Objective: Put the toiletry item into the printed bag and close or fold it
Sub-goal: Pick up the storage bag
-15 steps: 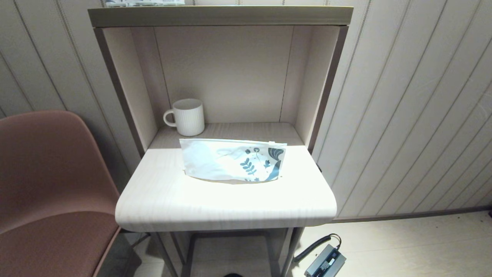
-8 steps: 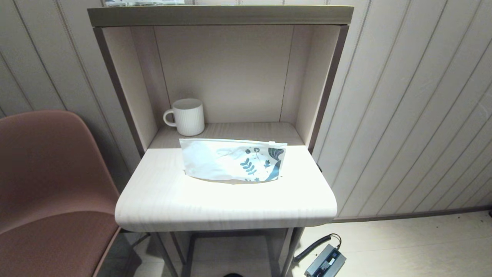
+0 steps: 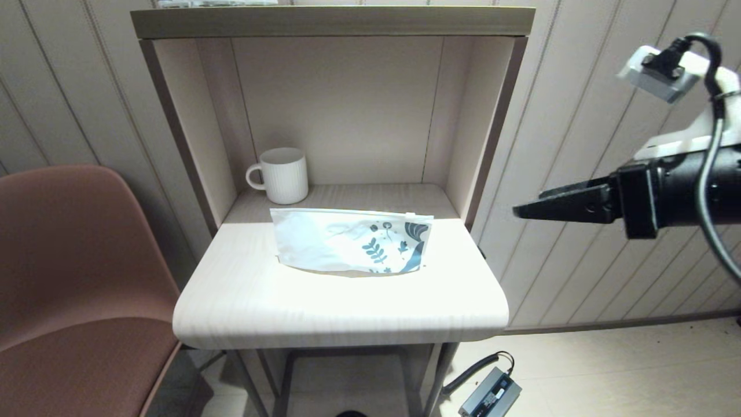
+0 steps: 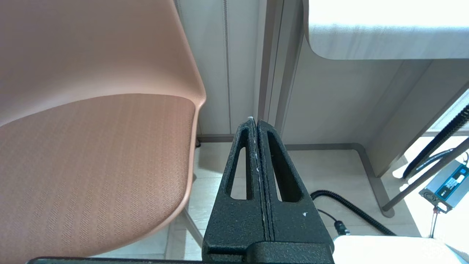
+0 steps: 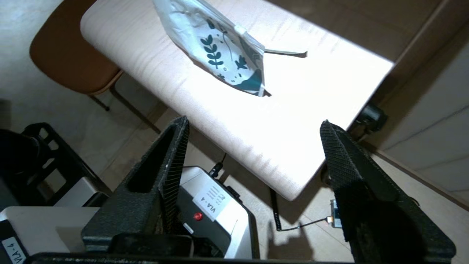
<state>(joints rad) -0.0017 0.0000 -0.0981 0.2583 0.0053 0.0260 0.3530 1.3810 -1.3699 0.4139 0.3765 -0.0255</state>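
Observation:
The printed bag [image 3: 350, 240] stands on its bottom edge on the small table [image 3: 324, 307], its teal leaf prints at the right end; the right wrist view also shows the bag [image 5: 220, 51]. A thin pale sliver, the toiletry item [image 5: 284, 52], lies on the table just behind the bag's printed end; the head view does not show it. My right gripper [image 3: 521, 209] hovers off the table's right side, above table height, open and empty [image 5: 254, 121]. My left gripper [image 4: 254, 121] is shut on nothing, low beside the chair and below the tabletop.
A white ribbed mug [image 3: 283, 175] stands at the back left of the alcove, whose side walls [image 3: 489, 127] and top board [image 3: 330, 22] box in the rear. A brown chair [image 3: 75, 278] stands left of the table. A power brick [image 3: 489, 397] and cable lie on the floor.
My right arm has come into the head view from the right, at the table's right side. The bag and mug have not moved.

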